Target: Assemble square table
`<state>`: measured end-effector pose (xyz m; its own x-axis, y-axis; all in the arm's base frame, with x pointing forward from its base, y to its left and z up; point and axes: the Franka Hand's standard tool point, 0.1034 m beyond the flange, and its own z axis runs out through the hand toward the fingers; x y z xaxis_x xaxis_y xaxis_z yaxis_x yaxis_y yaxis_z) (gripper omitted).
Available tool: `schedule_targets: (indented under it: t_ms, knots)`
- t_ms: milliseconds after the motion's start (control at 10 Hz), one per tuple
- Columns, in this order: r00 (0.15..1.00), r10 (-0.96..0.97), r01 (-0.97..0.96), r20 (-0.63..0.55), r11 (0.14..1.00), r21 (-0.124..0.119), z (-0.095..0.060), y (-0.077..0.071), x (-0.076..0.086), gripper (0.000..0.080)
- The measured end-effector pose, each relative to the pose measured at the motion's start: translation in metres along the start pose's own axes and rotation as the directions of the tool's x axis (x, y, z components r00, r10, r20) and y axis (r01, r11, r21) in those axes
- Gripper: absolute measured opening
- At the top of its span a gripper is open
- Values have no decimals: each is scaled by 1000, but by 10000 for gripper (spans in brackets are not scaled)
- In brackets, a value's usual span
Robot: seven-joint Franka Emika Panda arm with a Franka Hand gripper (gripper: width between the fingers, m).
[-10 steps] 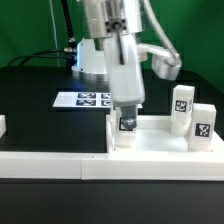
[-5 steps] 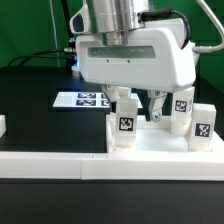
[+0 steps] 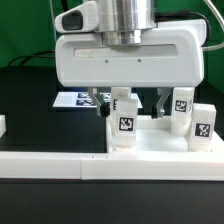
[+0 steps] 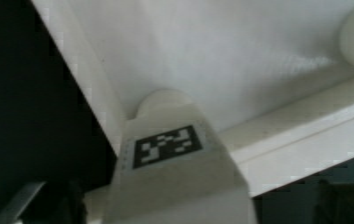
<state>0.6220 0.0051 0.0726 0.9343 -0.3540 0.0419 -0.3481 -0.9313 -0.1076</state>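
White plastic fills most of what I see from the exterior view. Going from that view's left, the marker board (image 3: 78, 99) lies flat on the black counter (image 3: 30, 110), partly behind the arm's housing. Next, two tagged legs stand upright on the square table slab (image 3: 150, 140), one behind the other, at its side nearest the board. The gripper (image 3: 131, 98) hangs directly over one of them, jaws spread wide, a finger (image 3: 160, 103) on either side and nothing held. Further right, two more legs (image 3: 181, 111) (image 3: 203, 125) stand on the slab. Along the front runs the low barrier wall (image 3: 60, 165). In the wrist view one leg's tag (image 4: 167, 144) shows close up.
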Motion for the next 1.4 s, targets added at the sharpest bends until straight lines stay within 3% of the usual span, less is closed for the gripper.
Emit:
schedule_targets:
  t_ms: [200, 500, 700, 900, 1000, 1200, 1300, 1400]
  knots:
    - [1000, 25, -25, 0, 1000, -1, 0, 0, 0, 649]
    - [992, 129, -129, 1, 992, 2, 1, 0, 0, 288]
    - [964, 265, -265, 1, 964, 4, 1, 1, 1, 288]
    - [863, 506, -506, 2, 863, 2, 1, 2, 3, 288]
    - [780, 626, -626, 3, 780, 5, 1, 2, 2, 288]
    - [413, 911, -911, 12, 413, 9, 2, 0, 1, 288]
    - [252, 967, -968, 40, 251, 27, 3, 1, 1, 288]
    - [152, 987, -988, 52, 150, 29, 3, 1, 0, 288]
